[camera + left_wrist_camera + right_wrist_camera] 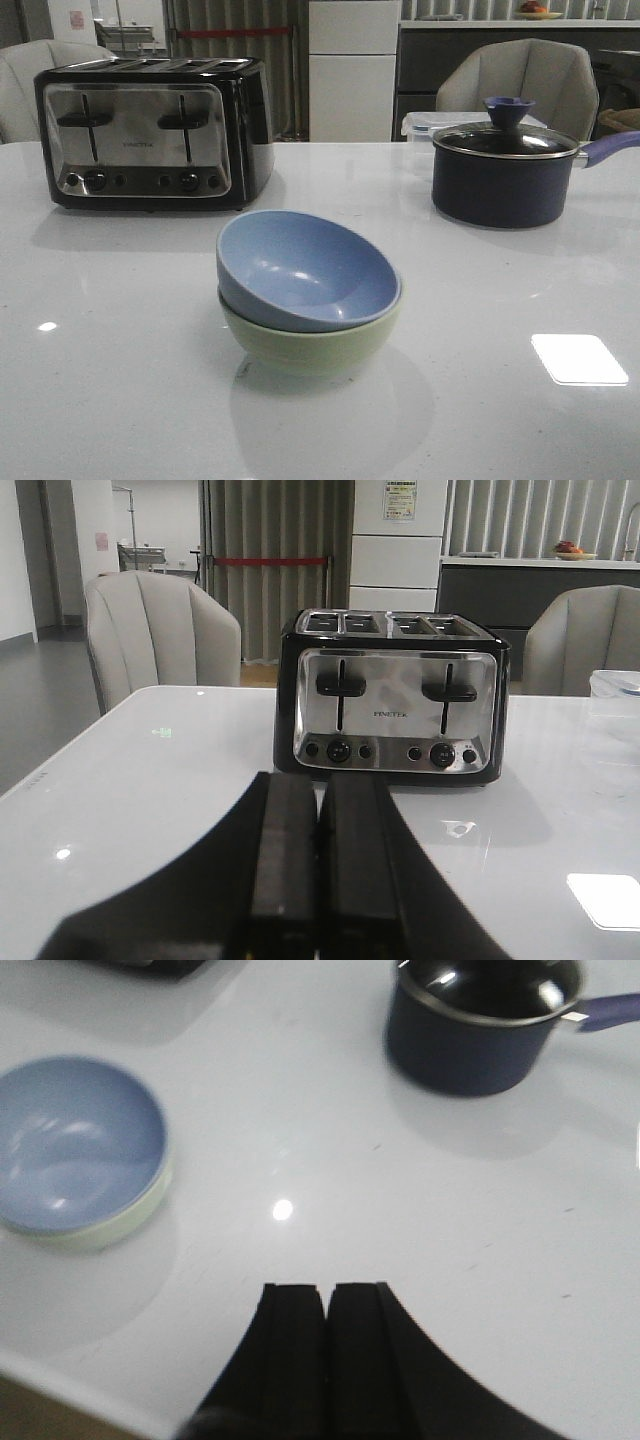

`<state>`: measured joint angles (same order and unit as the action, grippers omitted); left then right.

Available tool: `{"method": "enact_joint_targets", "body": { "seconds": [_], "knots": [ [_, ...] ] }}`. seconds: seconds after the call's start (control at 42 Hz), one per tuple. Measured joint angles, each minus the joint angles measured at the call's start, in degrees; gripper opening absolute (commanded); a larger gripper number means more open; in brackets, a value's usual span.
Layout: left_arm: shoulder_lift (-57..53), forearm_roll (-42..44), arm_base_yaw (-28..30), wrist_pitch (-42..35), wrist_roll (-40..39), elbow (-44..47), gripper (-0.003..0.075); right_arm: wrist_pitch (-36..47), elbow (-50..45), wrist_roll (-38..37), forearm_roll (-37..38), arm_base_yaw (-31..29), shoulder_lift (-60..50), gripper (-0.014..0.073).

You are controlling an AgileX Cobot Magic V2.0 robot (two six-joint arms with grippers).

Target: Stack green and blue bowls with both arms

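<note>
The table is white and glossy, and it reflects bright patches of ceiling light. Behind it stand pale padded chairs, a grey curtain with a red bar across it, a white cabinet and a dark counter with a plate of fruit on top.

On the front of the toaster, a small brand word sits between the two levers, but it is too small to read with certainty. A paper with writing hangs on the white cabinet, also not readable.

The blue bowl sits inside the green bowl, tilted so that its opening faces toward the camera side. Both are plain, round and shiny. Only a pale green rim shows under the blue one in the right wrist view.

The left gripper has its two black fingers pressed together with nothing between them, directly in front of the toaster. The right gripper is also closed and empty, with the stacked bowls well apart on one side and the dark navy saucepan further ahead on the other side.
</note>
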<state>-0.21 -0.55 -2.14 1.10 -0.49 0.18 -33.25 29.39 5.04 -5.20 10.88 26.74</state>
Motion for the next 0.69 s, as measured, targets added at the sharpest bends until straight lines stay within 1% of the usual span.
{"method": "enact_joint_targets", "body": {
  "seconds": [0.048,0.143,0.286,0.476,0.571,0.69],
  "knots": [
    [0.00,0.00,0.00,0.00,0.00,0.00,0.0093,4.55,-3.42,0.00,0.00,-3.27,-3.26,0.0055],
    [0.00,0.00,0.00,0.00,0.00,0.00,0.0093,12.60,-10.02,0.00,0.00,-7.59,-9.89,0.0055],
    [0.00,0.00,0.00,0.00,0.00,0.00,0.0093,19.46,-19.65,0.00,0.00,-11.60,-19.28,0.0055],
    [0.00,-0.02,0.00,0.00,0.00,0.00,0.0093,22.65,-28.59,0.12,0.00,-11.98,-26.71,0.0055],
    [0.00,-0.02,0.00,0.00,0.00,0.00,0.0093,23.30,-30.67,0.12,0.00,-11.98,-27.26,0.0055],
    [0.00,-0.02,0.00,0.00,0.00,0.00,0.0093,24.63,-31.04,0.12,0.00,-12.10,-27.26,0.0055]
  ]
}}
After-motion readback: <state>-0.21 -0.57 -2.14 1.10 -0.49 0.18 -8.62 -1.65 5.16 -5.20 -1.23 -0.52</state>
